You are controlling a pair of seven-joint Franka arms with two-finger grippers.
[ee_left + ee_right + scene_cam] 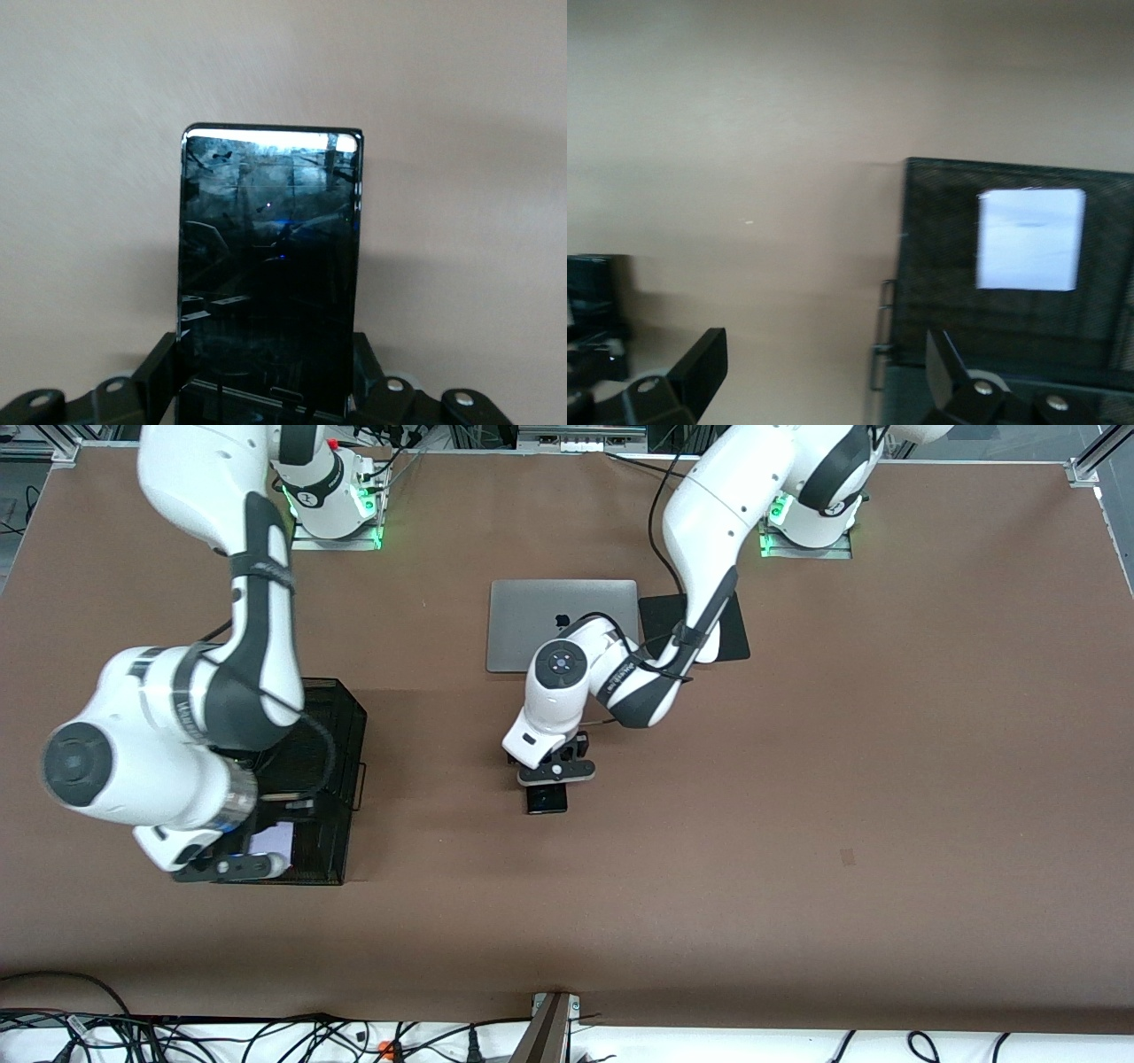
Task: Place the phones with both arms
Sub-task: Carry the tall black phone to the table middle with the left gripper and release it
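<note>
While the right gripper point(232, 865) hangs over the black mesh tray point(347, 717) near the right arm's end of the desk point(797, 824), its fingers point(700, 359) spread wide and empty, a white-lavender phone point(276, 838) lies in that tray. Mid-desk, the left gripper point(554, 772) clamps a black phone point(270, 266). Farther off lie a silver laptop point(532, 620) and a black pad point(732, 633).

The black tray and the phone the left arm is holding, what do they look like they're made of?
The black tray looks like fine wire mesh, probably metal with a matte dark coating: the right wrist view shows a woven grid and thin wire side loops. The black phone, gripped in the left gripper, has a glossy face, likely glass: it mirrors the room sharply and shows a bright glare band along one end.
</note>
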